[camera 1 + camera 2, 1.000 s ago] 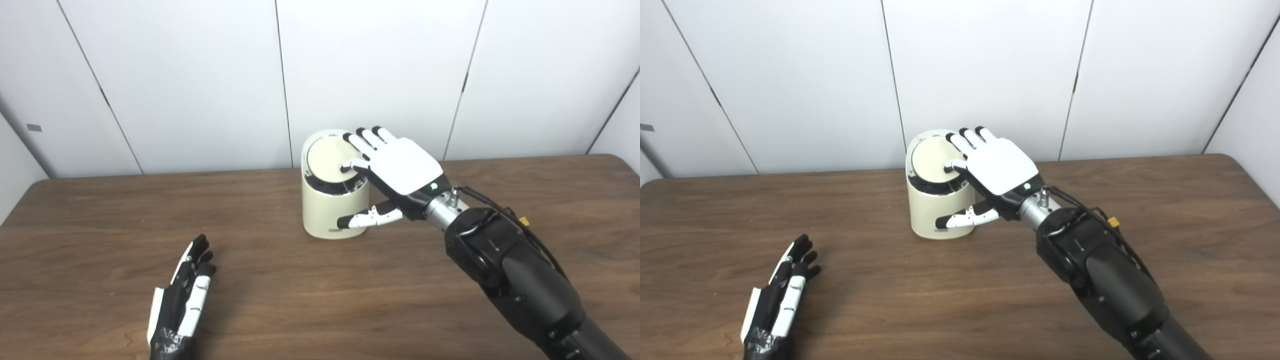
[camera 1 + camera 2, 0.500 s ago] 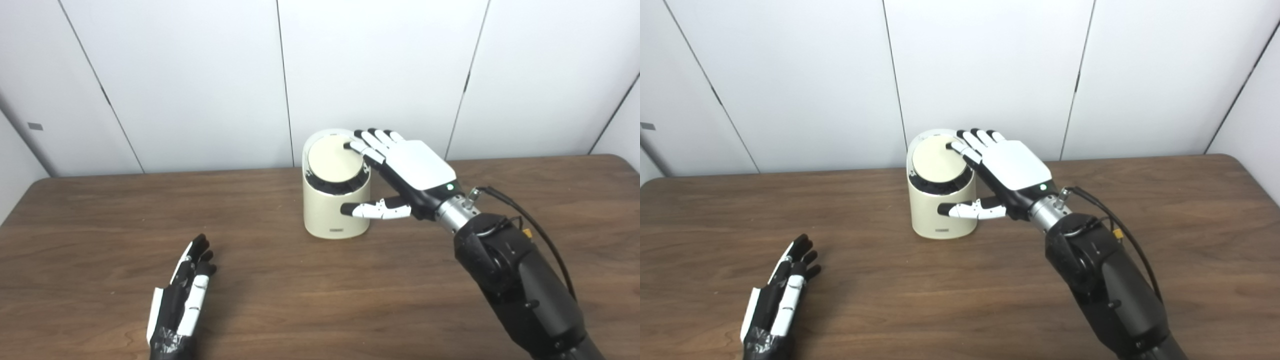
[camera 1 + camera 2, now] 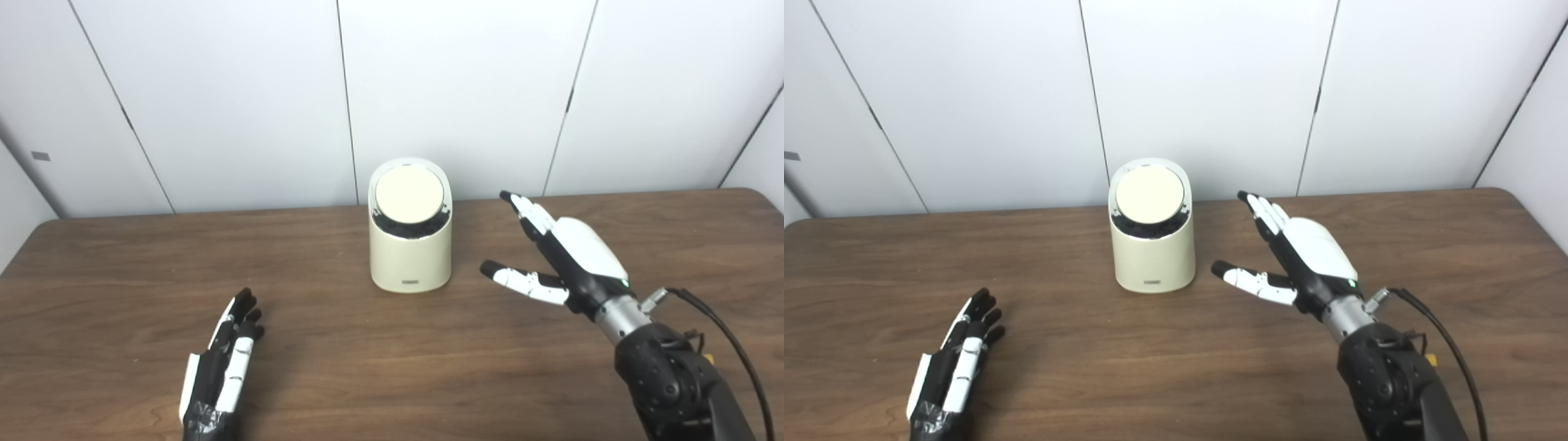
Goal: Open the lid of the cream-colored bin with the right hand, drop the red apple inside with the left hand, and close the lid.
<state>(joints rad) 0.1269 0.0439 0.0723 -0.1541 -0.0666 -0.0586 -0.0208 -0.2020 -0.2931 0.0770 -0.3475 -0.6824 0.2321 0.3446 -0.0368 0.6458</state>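
Observation:
The cream-colored bin [image 3: 410, 245] stands upright at the table's back middle, its round lid [image 3: 409, 196] lying shut in the top. My right hand [image 3: 560, 257] hovers open to the right of the bin, apart from it, fingers stretched toward the wall and thumb pointing left. Near the front left, my left hand [image 3: 223, 361] hovers open above the table, holding nothing. No red apple shows in either view.
The brown wooden table [image 3: 343, 361] spans the whole picture. White wall panels [image 3: 245, 92] rise right behind its back edge. A black cable [image 3: 729, 337] runs along my right wrist.
My right hand has left the lid and pulled back to the right and toward me. The lid now lies flat and shut. The left hand has not moved.

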